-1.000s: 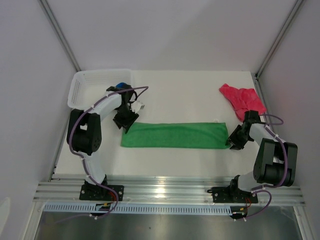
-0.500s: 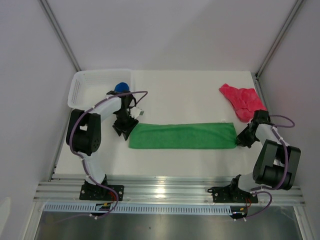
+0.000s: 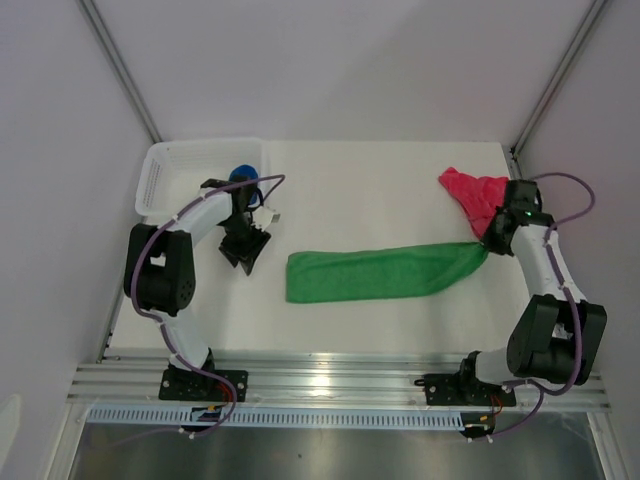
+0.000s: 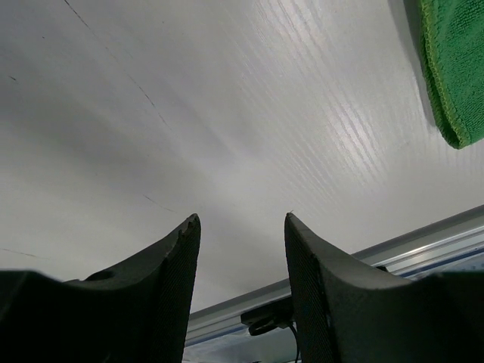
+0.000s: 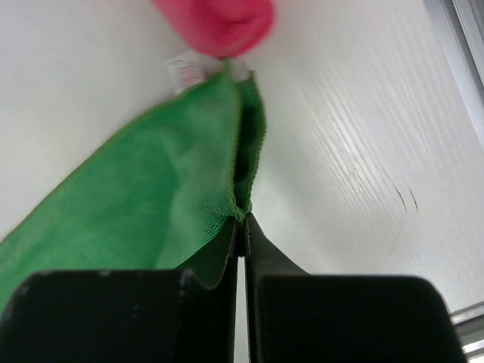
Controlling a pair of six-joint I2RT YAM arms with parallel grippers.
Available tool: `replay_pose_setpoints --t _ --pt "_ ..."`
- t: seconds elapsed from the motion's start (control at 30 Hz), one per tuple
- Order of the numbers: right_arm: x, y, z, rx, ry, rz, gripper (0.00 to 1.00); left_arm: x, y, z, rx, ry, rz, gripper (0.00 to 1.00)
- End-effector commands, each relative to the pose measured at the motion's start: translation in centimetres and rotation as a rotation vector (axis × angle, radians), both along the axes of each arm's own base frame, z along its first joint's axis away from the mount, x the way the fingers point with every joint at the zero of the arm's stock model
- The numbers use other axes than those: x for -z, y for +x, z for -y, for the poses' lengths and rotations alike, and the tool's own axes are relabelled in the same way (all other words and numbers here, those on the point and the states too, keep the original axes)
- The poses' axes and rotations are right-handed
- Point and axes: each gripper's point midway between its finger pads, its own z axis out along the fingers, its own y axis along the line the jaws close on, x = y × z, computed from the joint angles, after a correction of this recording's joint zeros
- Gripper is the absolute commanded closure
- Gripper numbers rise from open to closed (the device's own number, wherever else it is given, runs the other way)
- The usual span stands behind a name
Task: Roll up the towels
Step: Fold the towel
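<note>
desk [image 3: 380,190], white and flat, carries it all. the long bright green cloth towel [image 3: 380,272] lies across the middle, and its right end narrows to a point. the white plastic mesh basket [image 3: 165,175] sits far left. the crumpled pink-red cloth towel [image 3: 475,195] lies far right, just beside the green end. a small royal blue cloth towel [image 3: 241,174] shows at the basket's right end. the right claw [image 5: 242,227] is pressed together, pinching the green towel's corner. the left claw [image 4: 242,227] is spread over bare desk, holding nothing.

Wht table [image 3: 380,190], pale walls [image 3: 330,60]
</note>
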Motion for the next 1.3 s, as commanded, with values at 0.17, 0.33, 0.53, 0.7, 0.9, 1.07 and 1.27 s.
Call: replay_pose_setpoints --t 0.17,0.33,0.53,0.7,0.9,1.07,1.27 --pt "-1.6 3.1 -13.7 -0.441 -0.092 0.025 1.00 -1.9 1.6 -0.4 -0.052 -0.027 0.087 0.48" --pt "-1.1 3.1 -22.8 -0.619 -0.069 0.040 1.00 -1.8 1.9 -0.9 -0.079 -0.033 0.090 0.48" --pt "-0.9 0.8 -34.5 -0.884 -0.045 0.075 1.00 -1.2 1.6 -0.6 -0.087 -0.064 0.068 0.48" --pt "-0.4 -1.5 -40.3 -0.968 -0.014 0.081 1.00 -1.2 0.9 1.6 -0.086 -0.184 0.020 0.49" --pt "-0.5 -1.6 -42.1 -0.956 -0.033 0.095 1.00 -0.1 -0.5 4.9 -0.055 -0.319 -0.087 0.52" --pt "-1.4 -2.8 -44.8 -1.016 0.018 0.128 1.00 0.2 0.1 5.6 -0.074 -0.348 -0.083 0.56" --pt "-1.0 -5.0 -47.7 -1.131 0.071 0.143 1.00 -0.6 0.5 6.5 -0.065 -0.400 -0.056 0.56"
